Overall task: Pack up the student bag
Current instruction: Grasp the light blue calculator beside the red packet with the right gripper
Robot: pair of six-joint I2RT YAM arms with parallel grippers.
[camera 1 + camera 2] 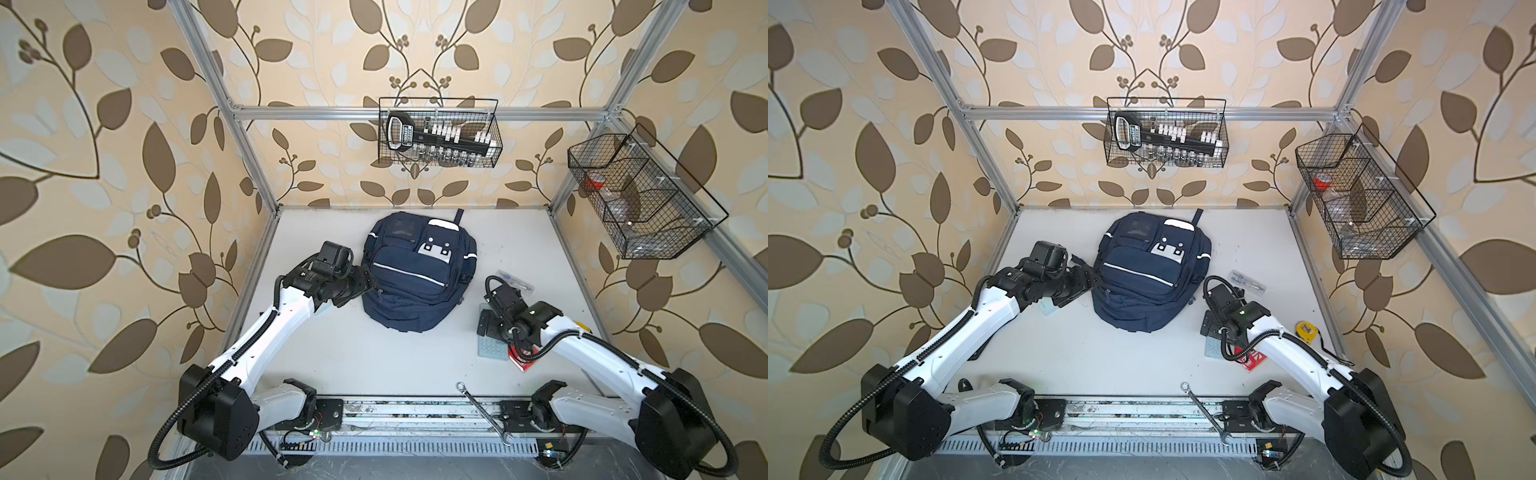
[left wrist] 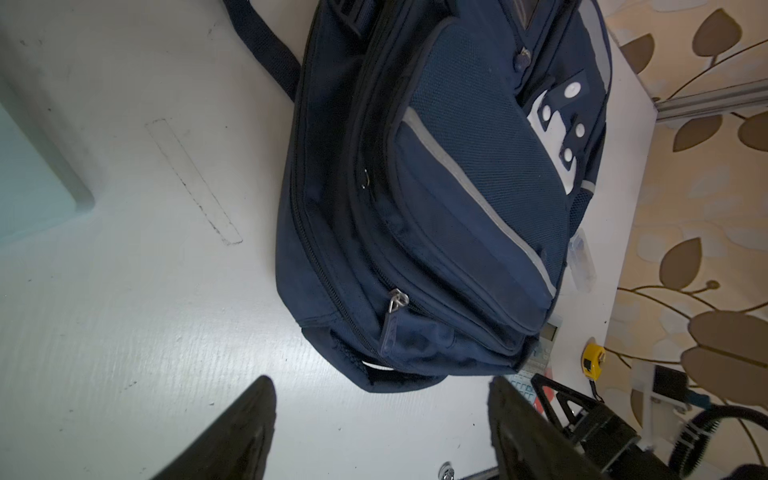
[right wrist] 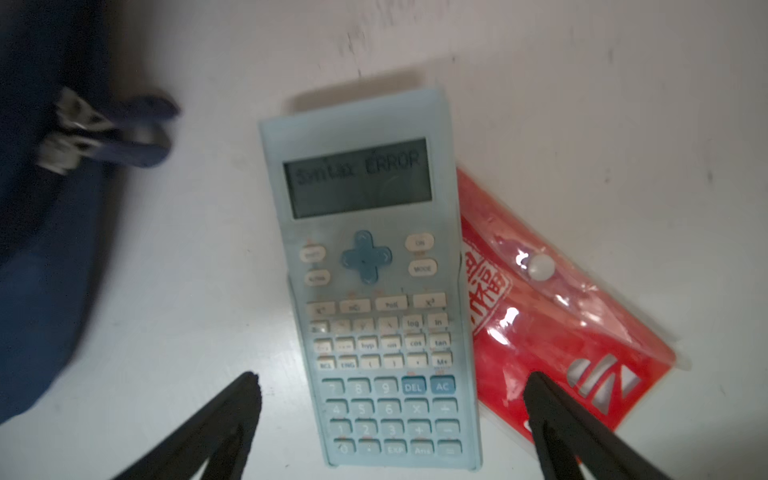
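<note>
The student bag [image 1: 415, 274] [image 1: 1150, 270] lies flat at the middle of the white table, navy with white stripes and a white patch. My left gripper [image 2: 381, 382] is open beside the bag's left lower edge, with nothing between its fingers; a zip pull [image 2: 395, 307] hangs on the bag's side near it. My right gripper [image 3: 390, 382] is open and points down over a light blue calculator [image 3: 374, 291] [image 1: 492, 347], one finger on each side of its lower keys, not touching. A red plastic pouch [image 3: 552, 324] [image 1: 1252, 360] lies partly under the calculator.
A clear pen case [image 1: 515, 280] lies right of the bag, a yellow tape measure [image 1: 1307, 330] by the right arm, a wrench [image 1: 484, 409] at the front rail. A pale teal flat item [image 2: 33, 178] sits under the left arm. Wire baskets [image 1: 438, 133] [image 1: 640, 195] hang on the frame.
</note>
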